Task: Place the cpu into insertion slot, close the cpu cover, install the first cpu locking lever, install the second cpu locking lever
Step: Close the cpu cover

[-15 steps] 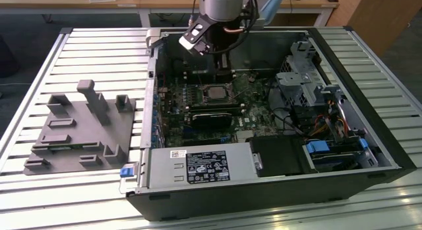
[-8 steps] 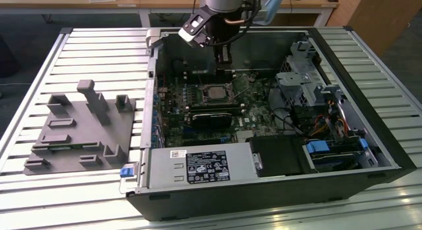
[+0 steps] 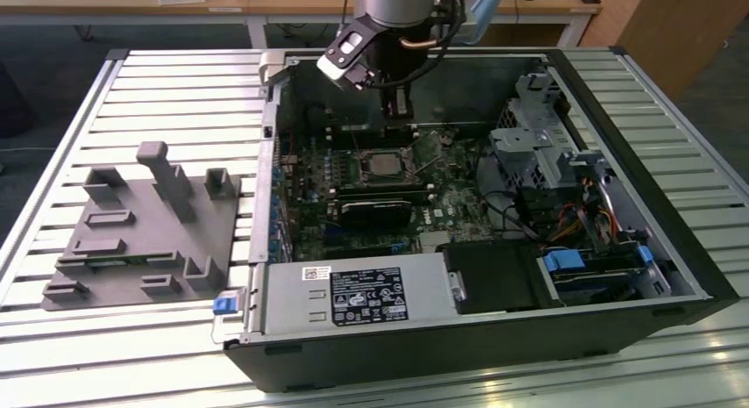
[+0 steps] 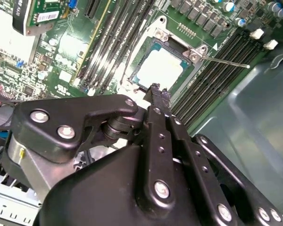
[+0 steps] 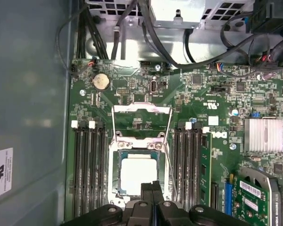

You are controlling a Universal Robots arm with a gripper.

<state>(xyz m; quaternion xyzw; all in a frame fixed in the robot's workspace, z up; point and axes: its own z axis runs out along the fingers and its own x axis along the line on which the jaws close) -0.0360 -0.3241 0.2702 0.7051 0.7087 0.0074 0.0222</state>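
You had the cpu (image 5: pixel 138 175) lying flat in the insertion slot (image 5: pixel 116 181), pale metal top up. In the exterior view it sat (image 3: pixel 381 165) near the middle of the frame, on the green board inside the open computer case (image 3: pixel 655 250).

The first wrist view gave you the clearest look at the cpu cover (image 5: pixel 141 108). It was a thin silvery frame that seemed to stand up off the chip at the slot's far edge, with green board visible through its cut-out. How steeply it stood could not be judged.

The second wrist view added a thin locking lever (image 4: pixel 226 62), which stuck out from a corner of the slot across the memory slots (image 4: pixel 207 89).

Your claw (image 5: pixel 152 186) was clenched on nothing, its fingertips pressed together in both wrist views (image 4: pixel 156 89). In the first wrist view its tip overlapped the chip's near edge, but contact could not be told.

The exterior view put the claw (image 3: pixel 401 110) in the upper middle of the frame, hanging over the board just beyond the chip. It also gave you a grey fixture block (image 3: pixel 140 224) on the slatted bench (image 3: pixel 175 92), at the exterior view's left and close beside the case.
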